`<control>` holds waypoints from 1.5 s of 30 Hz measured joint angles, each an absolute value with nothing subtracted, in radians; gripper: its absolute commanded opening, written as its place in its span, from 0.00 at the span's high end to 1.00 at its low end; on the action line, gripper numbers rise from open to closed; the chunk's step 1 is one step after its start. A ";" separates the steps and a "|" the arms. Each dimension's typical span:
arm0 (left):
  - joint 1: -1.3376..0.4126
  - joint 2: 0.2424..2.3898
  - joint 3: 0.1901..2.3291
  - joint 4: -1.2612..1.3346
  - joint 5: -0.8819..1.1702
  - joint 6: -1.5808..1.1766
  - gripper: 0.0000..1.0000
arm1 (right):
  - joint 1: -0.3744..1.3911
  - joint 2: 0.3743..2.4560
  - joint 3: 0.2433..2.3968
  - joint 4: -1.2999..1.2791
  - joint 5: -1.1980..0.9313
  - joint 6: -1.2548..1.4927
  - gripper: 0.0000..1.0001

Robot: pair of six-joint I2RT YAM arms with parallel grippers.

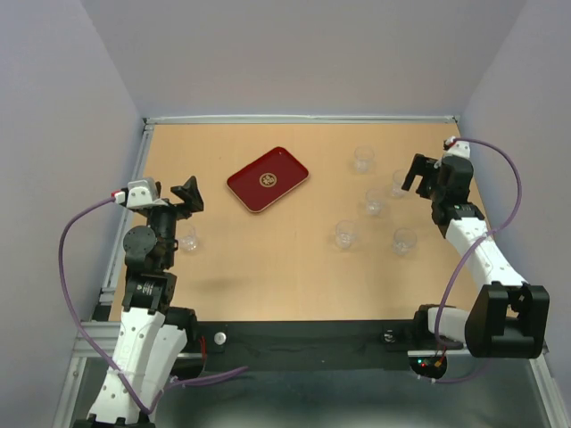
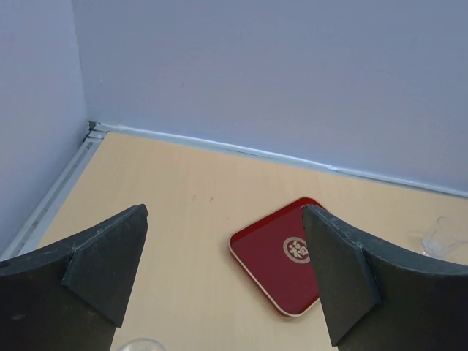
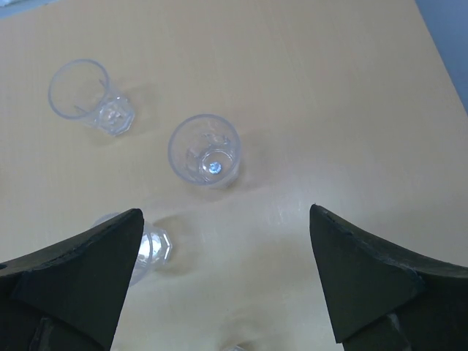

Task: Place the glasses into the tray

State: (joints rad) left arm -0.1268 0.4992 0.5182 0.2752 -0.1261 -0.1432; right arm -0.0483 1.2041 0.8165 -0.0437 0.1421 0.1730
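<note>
The dark-red tray [image 1: 268,179] lies just left of centre on the table [image 1: 268,276]. Five glasses [image 1: 375,201] stand apart from it to the right, and a sixth glass [image 1: 186,237] stands just beside the left arm. The left gripper [image 1: 187,194] and the right gripper [image 1: 417,173] are both spread wide and hold nothing, the right one hanging over the cluster of glasses.

The tray [image 1: 268,179] lies left of centre — five glasses [image 1: 375,201] to its right, a sixth glass [image 1: 186,237] seemingly beside my left gripper [image 1: 185,197].
</note>
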 measured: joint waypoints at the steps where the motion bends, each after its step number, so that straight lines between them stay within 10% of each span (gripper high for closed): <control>1: -0.127 0.499 0.518 0.275 -0.125 -0.144 0.01 | -0.048 1.204 0.817 -0.044 0.135 0.168 0.00; 26: -0.069 0.731 0.774 -0.164 -0.271 -0.395 0.02 | -0.046 1.221 0.830 -0.198 -0.559 -0.167 0.00; 38: 0.106 1.335 0.957 -0.249 -0.132 -0.574 0.34 | -0.046 1.181 0.830 -0.217 -0.567 -0.198 0.00; 45: 0.105 1.502 1.073 -0.288 -0.207 -0.595 0.36 | -0.046 1.172 0.830 -0.218 -0.561 -0.211 0.00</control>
State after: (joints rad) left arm 0.1055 1.5021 1.0725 -0.2882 -0.2066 -0.5953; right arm -0.0463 1.1725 0.8295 -0.2176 -0.5610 -0.2111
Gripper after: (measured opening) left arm 0.643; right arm 0.999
